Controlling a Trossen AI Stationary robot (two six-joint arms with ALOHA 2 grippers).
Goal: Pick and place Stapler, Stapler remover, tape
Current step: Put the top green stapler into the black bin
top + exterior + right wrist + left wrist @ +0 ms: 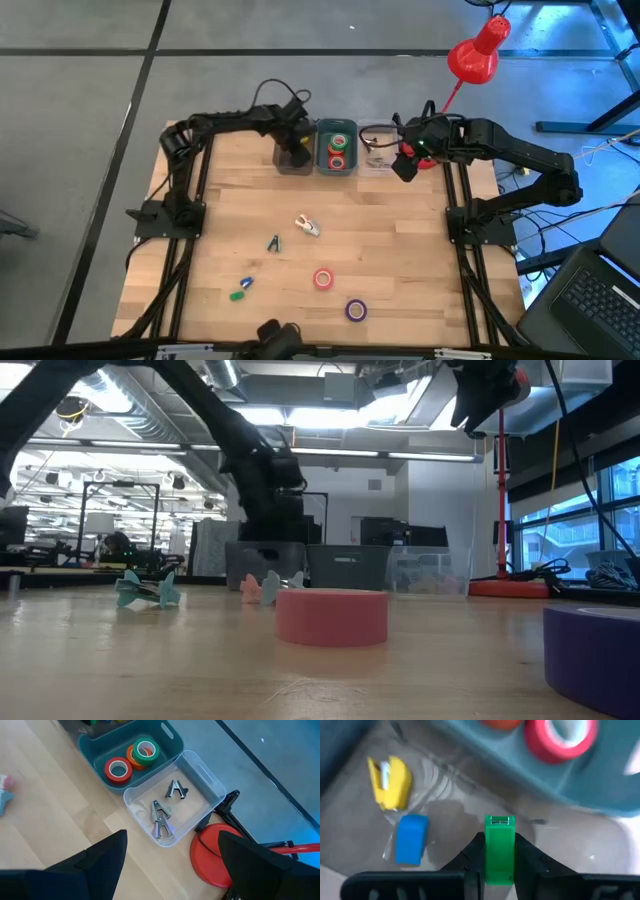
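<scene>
Green stapler (499, 851): clamped between the left gripper's (499, 862) fingers, held inside the clear left bin (292, 160) at the table's far edge, not yet let go.
Other staplers: a yellow one (390, 782) and a blue one (411, 839) already lie in that bin; a blue one (246, 283) and a green one (238, 295) are still on the table.
Tape: red (118, 769), orange (133, 756) and green (146, 748) rolls sit in the teal bin (95, 744); a red roll (323, 278) and a purple roll (356, 310) wait near the front edge.
Removers: three metal ones (161, 815) lie in the clear right bin (210, 776); a pale one (307, 226) and a teal one (273, 243) remain mid-table.
Right gripper (406, 163): fingers wide apart, holding nothing, hovering above the right bin.
Progress: judged roughly past halfway; six loose pieces left to sort, besides the one in hand.
Writing: no brand or label can be read.
</scene>
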